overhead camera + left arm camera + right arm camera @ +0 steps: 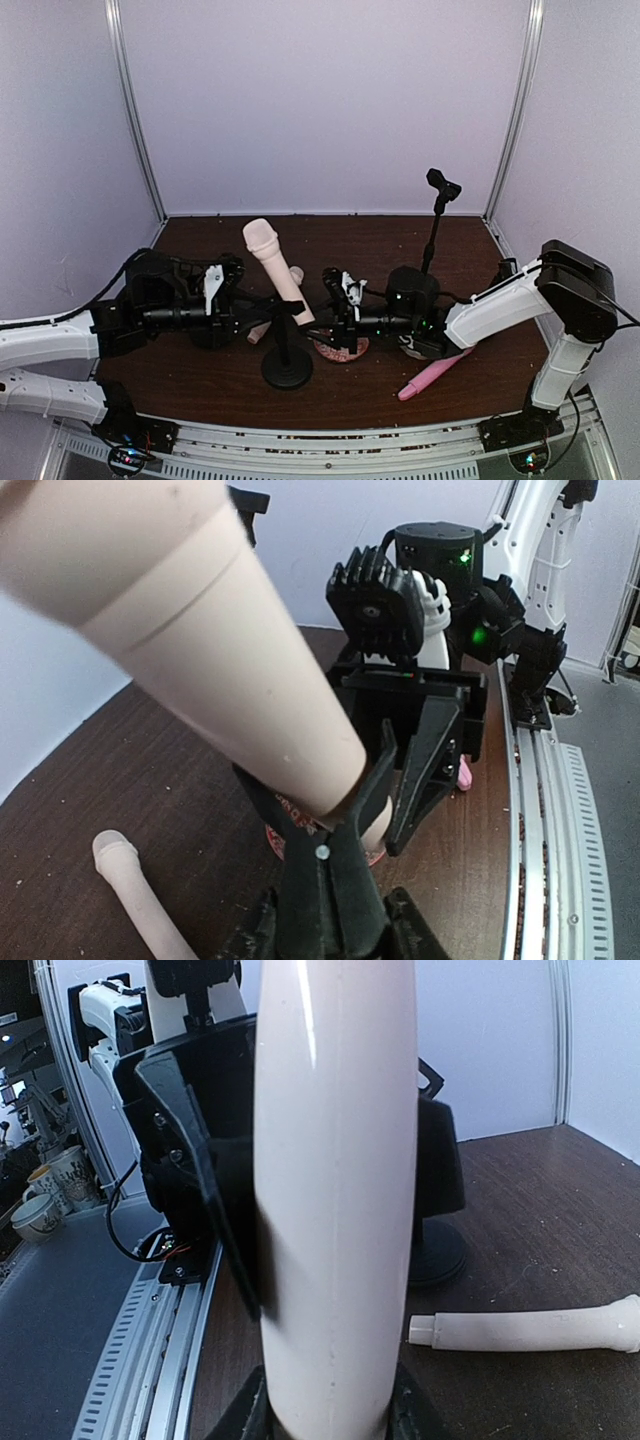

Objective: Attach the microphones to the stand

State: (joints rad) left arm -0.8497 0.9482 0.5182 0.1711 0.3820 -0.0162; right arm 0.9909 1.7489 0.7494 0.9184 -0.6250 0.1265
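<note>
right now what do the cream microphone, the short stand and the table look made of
Cream microphone: likely plastic, smooth with a soft sheen and a moulded seam line around the body. Short stand: matte black, perhaps a metal base with a plastic clip, though the look leaves it open. Table: dark brown wood-grain surface, possibly laminate, dull and speckled with dust.

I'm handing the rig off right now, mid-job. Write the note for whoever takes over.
Left gripper: at the short stand clip; open or shut unclear.
Right gripper: shut on the first cream microphone, low on its handle.
Things: first cream microphone tilted in the short stand's clip; second cream microphone lying on the table beside that stand; pink microphone lying front right; tall stand at back, clip empty.
Done: one microphone appears seated.
Left: release it, attach the two lying microphones.
</note>
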